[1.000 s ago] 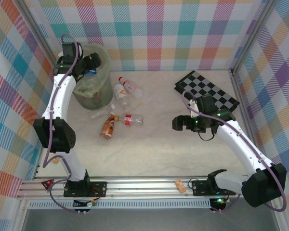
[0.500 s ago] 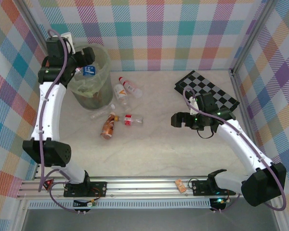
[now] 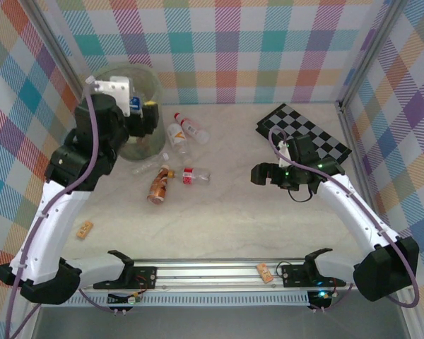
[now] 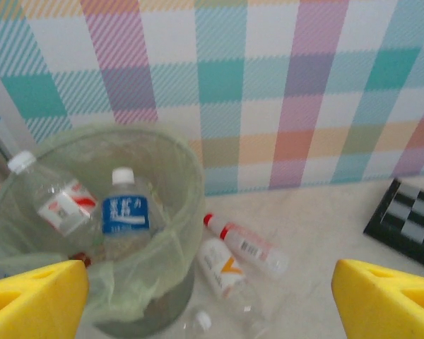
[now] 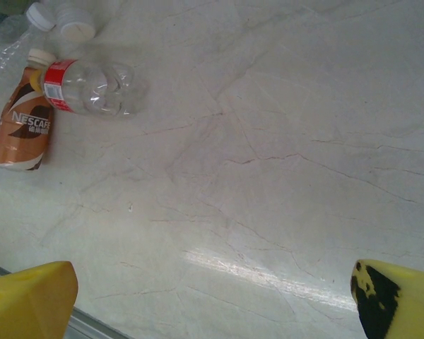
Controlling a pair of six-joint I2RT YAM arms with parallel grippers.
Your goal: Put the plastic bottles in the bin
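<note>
Both jaws wide open, nothing held; brown bottle [image 3: 157, 187] should be grabbed mid-body, not by the cap, imo.

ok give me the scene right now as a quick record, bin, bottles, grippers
bin: pale green, lined, upright, far left of the table
in bin: at least a blue-label bottle and a red-and-white-label bottle, caps up
on table: five bottles lying right of the bin: orange-marked bottle, red-cap bottle, clear bottle, amber Nescafe bottle, red-label bottle
left gripper: open, empty, raised by the bin
right gripper: open, empty, over bare table
checkerboard: flat, far right
</note>
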